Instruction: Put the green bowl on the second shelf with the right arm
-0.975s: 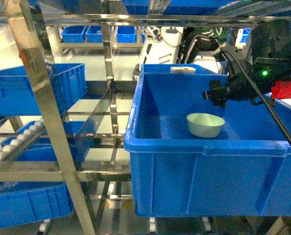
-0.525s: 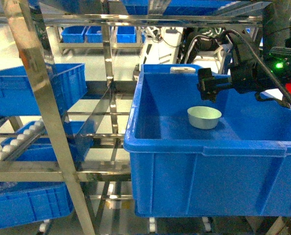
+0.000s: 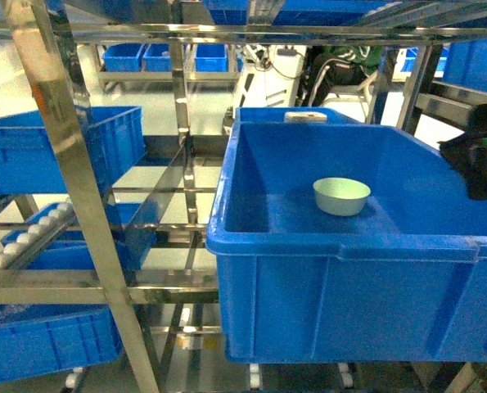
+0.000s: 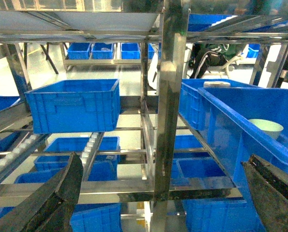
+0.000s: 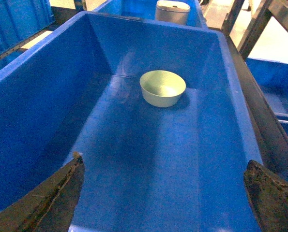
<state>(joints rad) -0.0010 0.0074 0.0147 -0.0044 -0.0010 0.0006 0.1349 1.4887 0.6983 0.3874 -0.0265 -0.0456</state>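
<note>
Steel racking [image 3: 71, 164] of shiny rails and perforated uprights fills my head view, with further blue bins on tiers to the left and in the background. On the second shelf [image 3: 169, 288] sits the large blue crate [image 3: 341, 303], occupying the right half of that view; I also see its inner walls and floor from the right wrist camera. A smaller blue crate [image 4: 73, 105] rests on a tier left of the central upright in the left wrist view. At the right edge of the head view I see a dark part of the right arm [image 3: 482, 164], overlapping the large crate's right wall; the gripper itself is not distinguishable there. In the right wrist view the right gripper [image 5: 165, 193] has its fingers [image 5: 52, 198] spread wide, holding nothing, above the near end of the crate floor. In the left wrist view the left gripper [image 4: 163, 198] is likewise spread wide and unloaded, facing the rack. I see the green bowl [image 5: 162, 88] upright on the crate floor toward the far end, well apart from both grippers. A white cylindrical object [image 5: 172, 11] stands beyond the crate's far wall.
</note>
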